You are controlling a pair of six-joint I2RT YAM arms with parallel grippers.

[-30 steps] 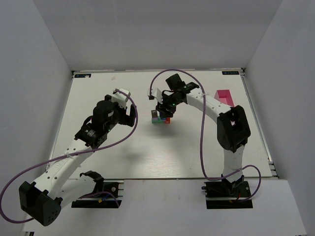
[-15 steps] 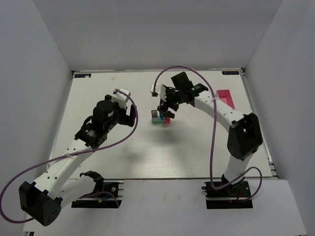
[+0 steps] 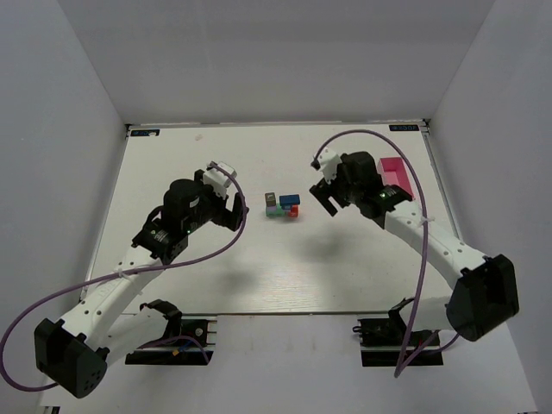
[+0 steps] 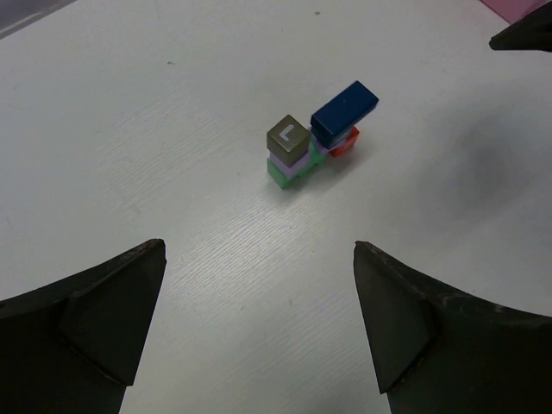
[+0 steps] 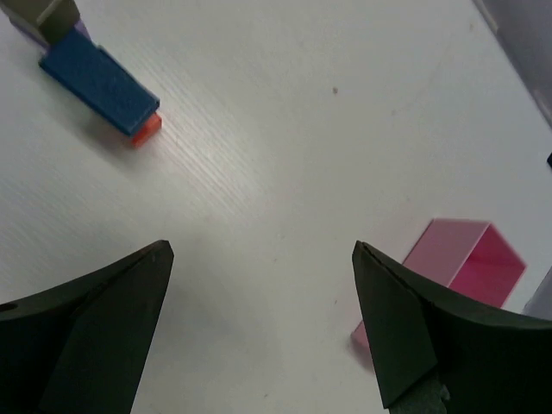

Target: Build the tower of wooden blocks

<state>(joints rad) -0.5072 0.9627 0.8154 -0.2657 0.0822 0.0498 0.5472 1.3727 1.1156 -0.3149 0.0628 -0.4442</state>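
The tower (image 3: 283, 205) stands mid-worktop. Its blue brick (image 4: 344, 113) lies loose on top, partly on the red-orange block (image 4: 346, 144), so I think a light touch from a finger could knock it off. The right gripper (image 3: 325, 197) hovers just right of the tower, near the pink box (image 3: 395, 175). The left gripper (image 3: 234, 207) faces it from the left. Both jaws are wide apart and hold nothing.

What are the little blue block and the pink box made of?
The blue block looks like wood under matte paint: its edges are crisp and it has no shine, though no grain shows. The pink box looks like thin plastic, because its walls seem smooth and slightly see-through. That part is a guess.
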